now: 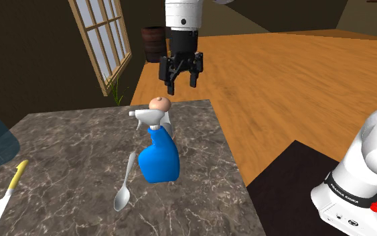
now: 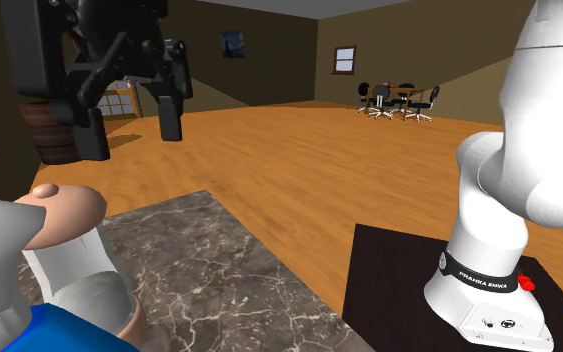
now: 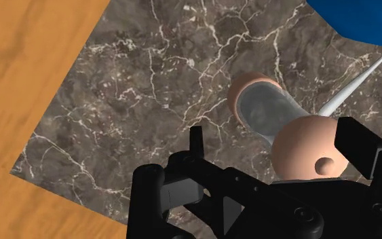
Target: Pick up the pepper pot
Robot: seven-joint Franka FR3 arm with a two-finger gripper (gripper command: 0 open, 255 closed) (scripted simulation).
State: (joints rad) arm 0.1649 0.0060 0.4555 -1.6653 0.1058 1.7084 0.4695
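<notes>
In the shoulder view the claw (image 1: 181,72) hangs with its fingers spread and nothing between them. The pepper pot (image 1: 161,109) stands upright on the marbled surface (image 1: 66,144), below the claw and a little off to one side, clear of the fingertips. A blue spray bottle (image 1: 159,157) stands on the pot's far side from the claw, its white trigger head close against the pot, and a spoon (image 1: 124,182) lies beside the bottle. In the second exterior view the claw is a little above the pot with open air between them. The pot shows a rounded tan knob (image 2: 64,212) over a plain grey barrel (image 2: 81,272) and a tan foot (image 2: 134,322). In the wrist view the knob lies under the gap between the fingers, nearer one finger than the other, and the barrel runs away beneath it to the foot. The pot looks small, stiff and light, so weight should be no trouble, but being tall and narrow it would likely tip at a nudge. The knob is round and smooth and would probably squirt out of a pinch. The straight barrel just under the knob seems the better hold, with the fingers turned so that neither comes down on the bottle's side.
</notes>
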